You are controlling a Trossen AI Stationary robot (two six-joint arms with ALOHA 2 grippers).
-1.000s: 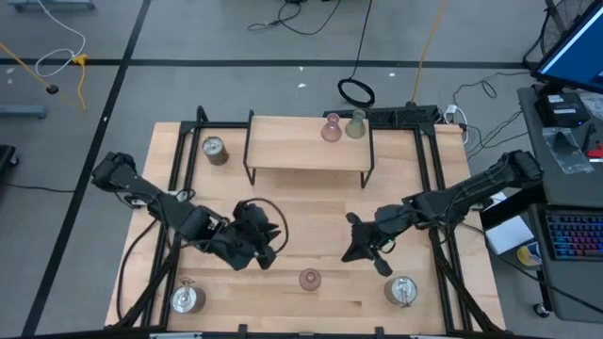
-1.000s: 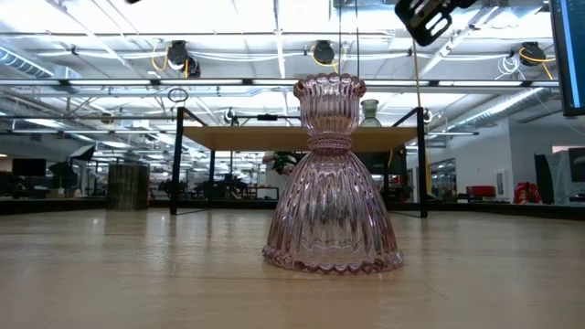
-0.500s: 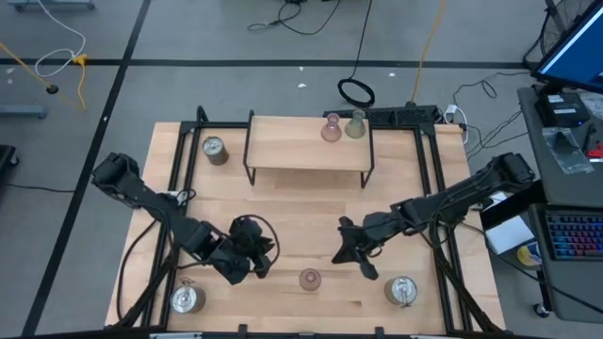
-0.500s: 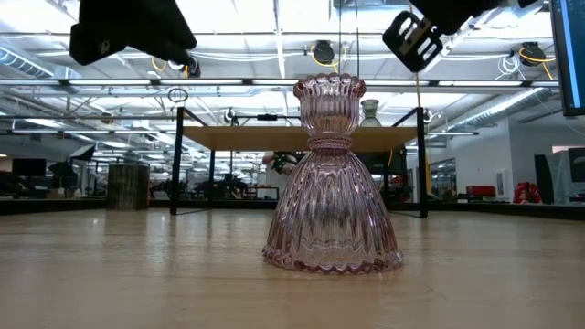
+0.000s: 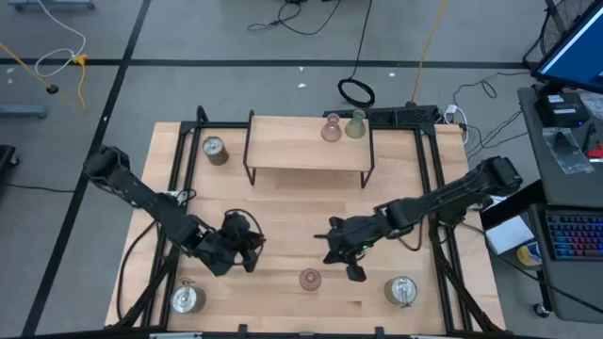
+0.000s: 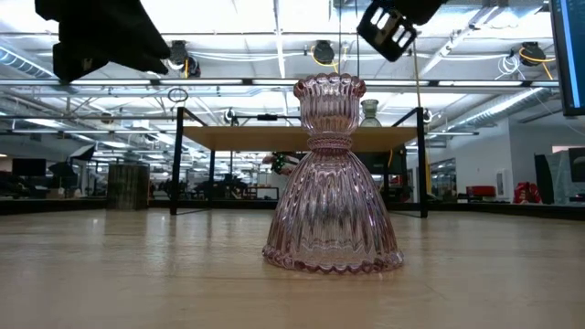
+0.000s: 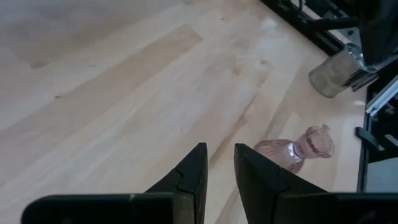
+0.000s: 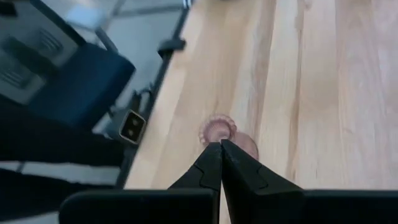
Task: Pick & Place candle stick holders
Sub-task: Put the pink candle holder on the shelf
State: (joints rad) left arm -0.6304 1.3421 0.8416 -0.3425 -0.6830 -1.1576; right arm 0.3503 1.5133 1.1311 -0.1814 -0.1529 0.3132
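High view: two glass holders, a pink one (image 5: pixel 331 129) and a greenish one (image 5: pixel 355 125), are seen standing side by side on the raised shelf (image 5: pixel 283 151) at the far side of the table (image 5: pixel 301 212), so that part of the placing is judged to be done. Four are left on the table: a pink glass holder (image 5: pixel 310 279) at the near middle, one metal holder (image 5: pixel 215 149) at the far left beside the shelf, another (image 5: pixel 187 298) at the near left corner, and a third (image 5: pixel 401 291) at the near right.

Nothing is held by either arm. The right gripper (image 8: pixel 221 152) is seen above the pink glass holder (image 8: pixel 219 132) with its fingers pressed together and empty. The left gripper (image 7: pixel 218 165) is held just left of that holder (image 7: pixel 298 148), its fingers parted by a narrow gap, touching nothing.
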